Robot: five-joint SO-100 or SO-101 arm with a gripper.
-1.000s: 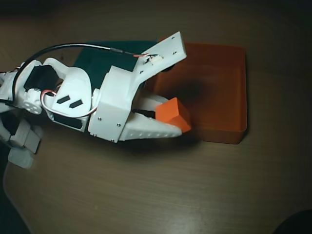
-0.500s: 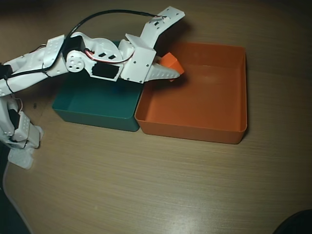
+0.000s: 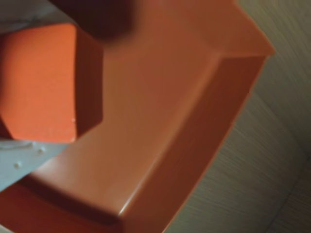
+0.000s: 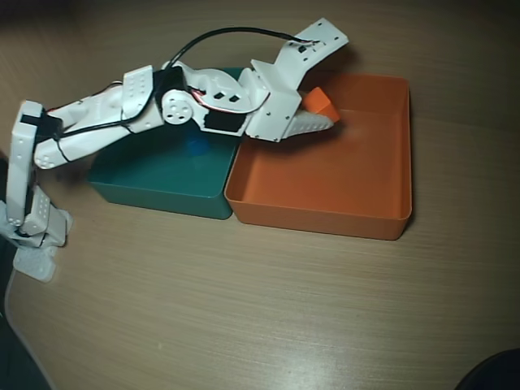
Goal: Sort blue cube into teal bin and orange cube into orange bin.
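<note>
My gripper is shut on the orange cube and holds it above the back left part of the orange bin. In the wrist view the orange cube fills the left side, between my gripper's dark upper finger and pale lower finger. Below it are the orange bin's floor and a corner wall. The blue cube lies inside the teal bin, partly under the arm. The teal bin stands directly left of the orange bin, wall to wall.
Both bins stand on a wood-grain table. The arm's base is at the left edge of the overhead view, and the arm stretches across the teal bin. A dark object shows at the lower right corner.
</note>
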